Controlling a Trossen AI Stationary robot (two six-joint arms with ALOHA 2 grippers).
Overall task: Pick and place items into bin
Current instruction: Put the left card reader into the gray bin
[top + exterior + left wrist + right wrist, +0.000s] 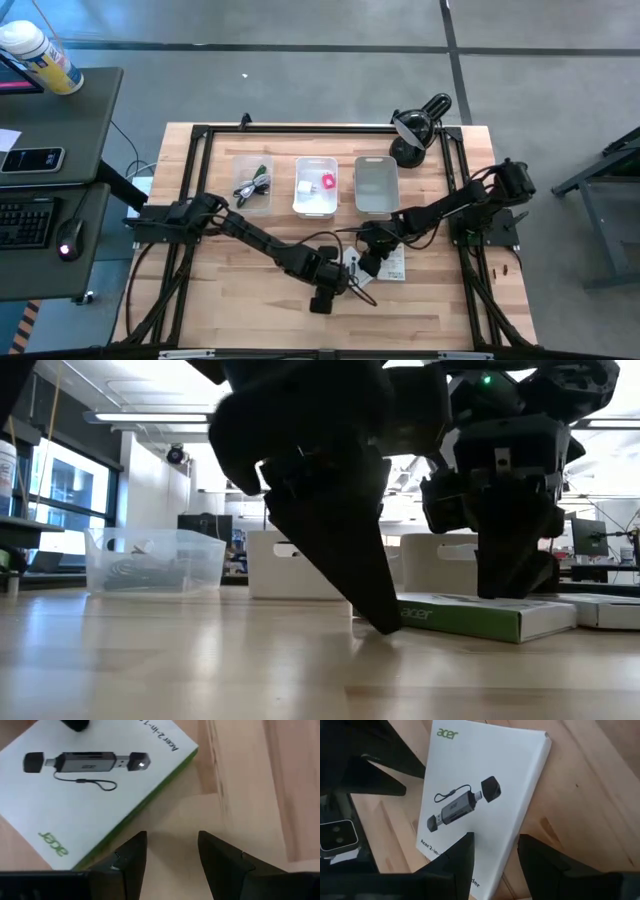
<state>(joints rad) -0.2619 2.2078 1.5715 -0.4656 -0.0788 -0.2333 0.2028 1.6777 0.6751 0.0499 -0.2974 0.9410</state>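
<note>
My left gripper (172,855) stands open, empty, low at the white packet (95,780) lying flat on the table (250,780). I should straddle its edge, then close.

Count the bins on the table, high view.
3, in a row along the table's far side: clear bin on the left holding a cable, white bin in the middle with small items, grey bin on the right. None looks hidden.
</note>
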